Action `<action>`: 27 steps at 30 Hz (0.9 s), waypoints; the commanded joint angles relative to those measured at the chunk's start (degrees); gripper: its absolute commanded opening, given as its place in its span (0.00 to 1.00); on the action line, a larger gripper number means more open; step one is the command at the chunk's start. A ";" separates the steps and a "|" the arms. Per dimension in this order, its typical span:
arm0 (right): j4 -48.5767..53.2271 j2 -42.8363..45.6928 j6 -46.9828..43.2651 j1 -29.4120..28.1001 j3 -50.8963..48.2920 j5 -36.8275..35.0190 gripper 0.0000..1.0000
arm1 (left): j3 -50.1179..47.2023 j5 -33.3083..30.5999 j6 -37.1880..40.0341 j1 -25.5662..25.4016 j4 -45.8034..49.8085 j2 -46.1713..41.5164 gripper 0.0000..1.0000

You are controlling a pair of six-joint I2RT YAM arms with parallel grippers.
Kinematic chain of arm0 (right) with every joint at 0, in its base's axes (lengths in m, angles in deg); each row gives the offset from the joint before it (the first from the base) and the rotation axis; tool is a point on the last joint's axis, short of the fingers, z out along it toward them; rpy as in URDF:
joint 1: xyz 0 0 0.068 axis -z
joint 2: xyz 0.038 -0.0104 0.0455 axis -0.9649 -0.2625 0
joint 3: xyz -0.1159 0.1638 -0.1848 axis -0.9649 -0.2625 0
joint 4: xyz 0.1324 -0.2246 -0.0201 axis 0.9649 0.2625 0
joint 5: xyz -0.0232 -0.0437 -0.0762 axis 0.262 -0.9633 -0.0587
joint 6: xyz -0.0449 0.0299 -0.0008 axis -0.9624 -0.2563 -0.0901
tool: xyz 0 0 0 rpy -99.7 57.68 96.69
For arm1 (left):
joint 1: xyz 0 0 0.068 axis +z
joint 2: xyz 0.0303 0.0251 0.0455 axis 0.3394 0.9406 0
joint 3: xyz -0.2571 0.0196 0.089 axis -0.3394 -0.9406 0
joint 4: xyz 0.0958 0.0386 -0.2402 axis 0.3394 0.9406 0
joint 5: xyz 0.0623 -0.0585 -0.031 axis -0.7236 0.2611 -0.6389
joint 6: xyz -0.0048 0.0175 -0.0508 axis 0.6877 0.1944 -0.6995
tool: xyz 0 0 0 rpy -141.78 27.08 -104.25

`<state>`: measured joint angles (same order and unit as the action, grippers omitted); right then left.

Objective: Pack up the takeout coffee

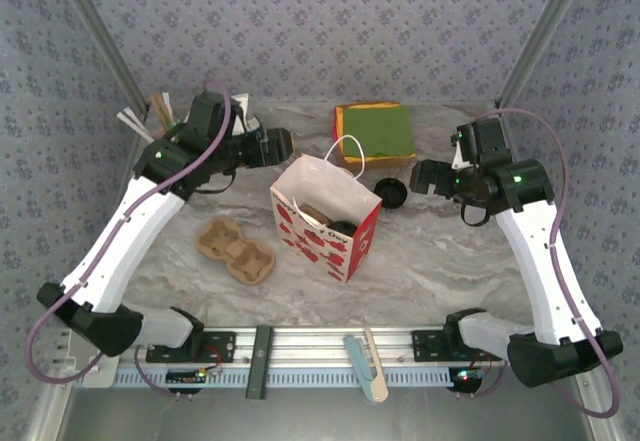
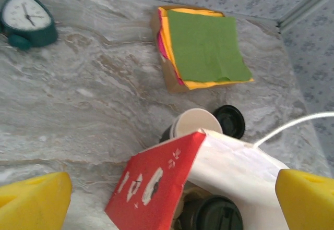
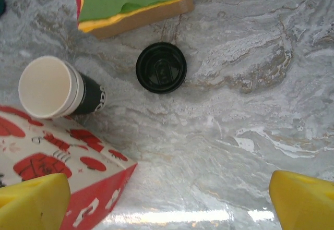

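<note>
Both end effectors gape empty; one cup is bagged, one cup and a lid stand out on the desk.

The right end effector (image 1: 418, 176) hangs with its jaws wide apart and nothing between them; just ahead of it a loose black lid (image 3: 160, 67) lies flat on the desk (image 3: 250, 110); beyond the lid, towards the bag, the open paper cup (image 3: 48, 86) stands upright, long axis vertical and mouth up, just beside the far wall of the red-and-white paper bag (image 1: 325, 223); the left end effector (image 1: 283, 145), jaws equally apart and empty, hovers at the bag's other far corner, looking down on the lidded cup (image 2: 216, 214) inside the bag; by my reading the lid is the right arm's to take, since it lies between that end effector and the open cup.
</note>
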<state>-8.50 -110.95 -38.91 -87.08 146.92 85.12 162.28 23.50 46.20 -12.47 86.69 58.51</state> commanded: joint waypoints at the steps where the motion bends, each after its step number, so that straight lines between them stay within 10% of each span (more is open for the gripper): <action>1: -5.13 0.78 1.73 2.28 -1.50 3.70 1.00 | 5.63 -5.42 2.55 0.41 5.04 3.15 1.00; 19: -10.05 -0.36 2.44 4.44 0.74 8.93 1.00 | 13.64 -10.31 6.85 16.07 5.35 15.33 0.99; 27: -10.25 -1.93 2.40 3.88 1.81 11.45 1.00 | 14.29 -15.15 10.20 24.50 5.11 19.87 0.81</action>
<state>-18.38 -112.22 -36.59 -83.03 146.72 94.80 174.21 11.19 53.80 10.15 91.22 76.87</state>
